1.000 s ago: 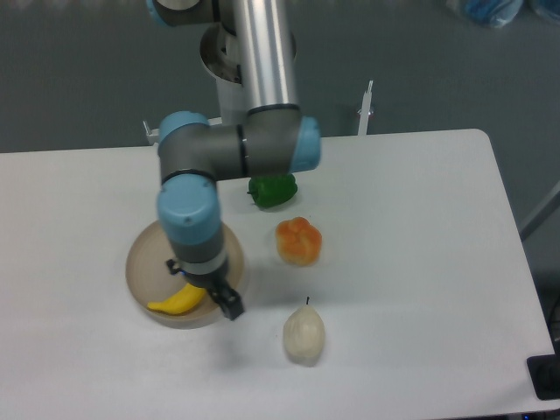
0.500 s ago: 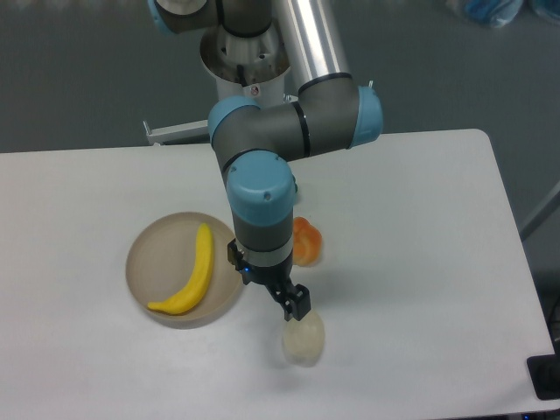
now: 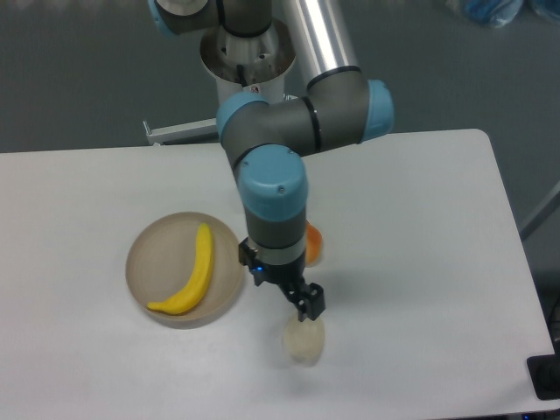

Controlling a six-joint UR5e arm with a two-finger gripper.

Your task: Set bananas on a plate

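Note:
The yellow banana [image 3: 190, 274] lies inside the beige plate [image 3: 155, 251] at the left of the table, its tip pointing up toward the far rim. My gripper [image 3: 306, 302] hangs to the right of the plate, just above the pale pear [image 3: 304, 339], and holds nothing. Its dark fingers point down and I cannot make out the gap between them. The banana is apart from the gripper.
An orange pepper [image 3: 312, 245] is mostly hidden behind the arm's wrist. The arm's elbow [image 3: 306, 122] reaches over the table's middle from the base at the back. The white table's right edge runs near x 600.
The arm swung right, off the plate, uncovering the whole banana lying on the plate. The gripper now hovers over the pear, and the green pepper is hidden behind the arm.

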